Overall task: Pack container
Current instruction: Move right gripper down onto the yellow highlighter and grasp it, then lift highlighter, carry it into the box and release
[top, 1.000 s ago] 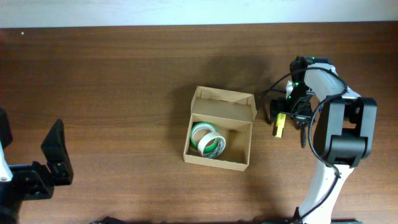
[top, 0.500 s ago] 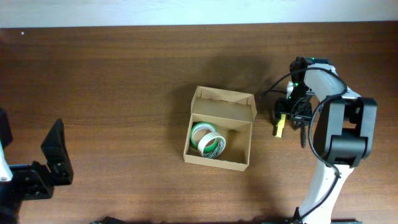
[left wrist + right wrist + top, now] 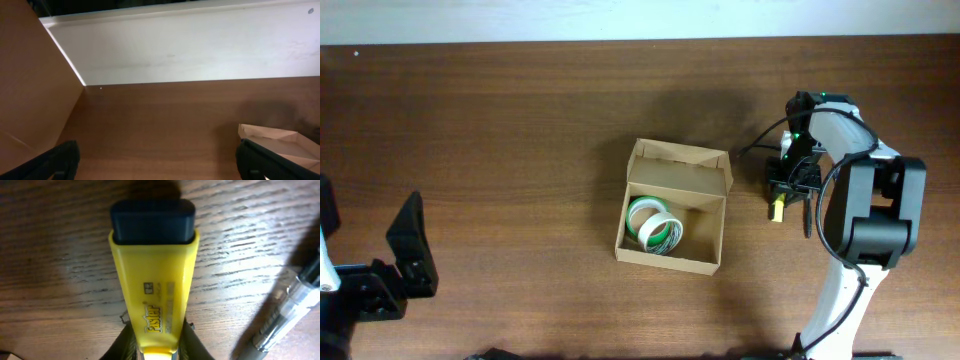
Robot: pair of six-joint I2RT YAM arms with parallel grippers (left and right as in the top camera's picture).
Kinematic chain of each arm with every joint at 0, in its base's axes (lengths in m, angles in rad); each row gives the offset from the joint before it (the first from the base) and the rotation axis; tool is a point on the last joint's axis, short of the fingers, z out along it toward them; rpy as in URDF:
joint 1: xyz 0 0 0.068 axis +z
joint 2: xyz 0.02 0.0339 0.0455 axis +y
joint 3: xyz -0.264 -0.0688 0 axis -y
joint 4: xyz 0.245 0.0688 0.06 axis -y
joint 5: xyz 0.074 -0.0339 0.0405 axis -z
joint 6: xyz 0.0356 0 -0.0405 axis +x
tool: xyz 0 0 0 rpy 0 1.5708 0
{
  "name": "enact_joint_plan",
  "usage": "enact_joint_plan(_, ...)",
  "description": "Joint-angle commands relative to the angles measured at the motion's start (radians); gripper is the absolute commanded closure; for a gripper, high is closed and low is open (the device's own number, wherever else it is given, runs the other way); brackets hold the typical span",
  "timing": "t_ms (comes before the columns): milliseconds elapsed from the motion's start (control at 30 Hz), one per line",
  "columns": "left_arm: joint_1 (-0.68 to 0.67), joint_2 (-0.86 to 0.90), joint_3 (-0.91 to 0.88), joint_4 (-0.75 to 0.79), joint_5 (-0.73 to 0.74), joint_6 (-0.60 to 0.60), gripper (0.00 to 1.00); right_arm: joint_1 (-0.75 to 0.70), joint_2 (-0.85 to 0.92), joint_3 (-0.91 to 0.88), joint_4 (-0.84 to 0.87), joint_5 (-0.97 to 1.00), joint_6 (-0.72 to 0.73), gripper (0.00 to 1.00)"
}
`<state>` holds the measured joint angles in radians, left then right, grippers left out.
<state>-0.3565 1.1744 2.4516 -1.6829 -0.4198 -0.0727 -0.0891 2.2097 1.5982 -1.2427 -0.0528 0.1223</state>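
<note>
The container [image 3: 675, 205], an open tan cardboard box with its flap folded back, sits mid-table with tape rolls [image 3: 653, 222] inside. One corner of the container [image 3: 280, 140] shows in the left wrist view. To its right lies a yellow highlighter [image 3: 776, 208] with a black cap. My right gripper [image 3: 789, 185] is shut on the highlighter [image 3: 152, 275], with a dark finger [image 3: 125, 340] pressing each side of its body, in my right gripper [image 3: 157, 337]. My left gripper [image 3: 405, 260] stands open at the lower left, far from the box; in its own view the left gripper [image 3: 160, 162] holds nothing.
A clear-barrelled pen [image 3: 287, 305] lies on the wood just right of the highlighter. A pale wall [image 3: 190, 45] runs along the table's far edge. The right arm's base [image 3: 779, 357] stands at the table's front edge.
The right jaws have closed from wide open onto the highlighter, which shifted slightly right and straightened. The left arm has not moved.
</note>
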Motion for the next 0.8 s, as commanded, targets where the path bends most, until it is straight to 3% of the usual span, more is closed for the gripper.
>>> enact_joint_plan(0,0.007,0.007,-0.004,0.003,-0.003,-0.010,0.00,0.004,-0.002,-0.014,0.013,-0.007,0.003,0.89)
enact_joint_plan(67,0.007,0.007,-0.004,0.003,-0.003,-0.010,0.00,0.004,-0.002,-0.014,0.013,-0.006,0.003,0.96)
enact_joint_plan(367,0.007,0.007,-0.004,0.006,-0.004,-0.009,0.01,0.004,-0.055,-0.001,0.013,0.018,0.002,0.96)
enact_joint_plan(767,0.007,0.007,-0.004,0.006,-0.008,-0.009,0.01,0.038,-0.469,0.294,-0.186,0.028,-0.002,0.96)
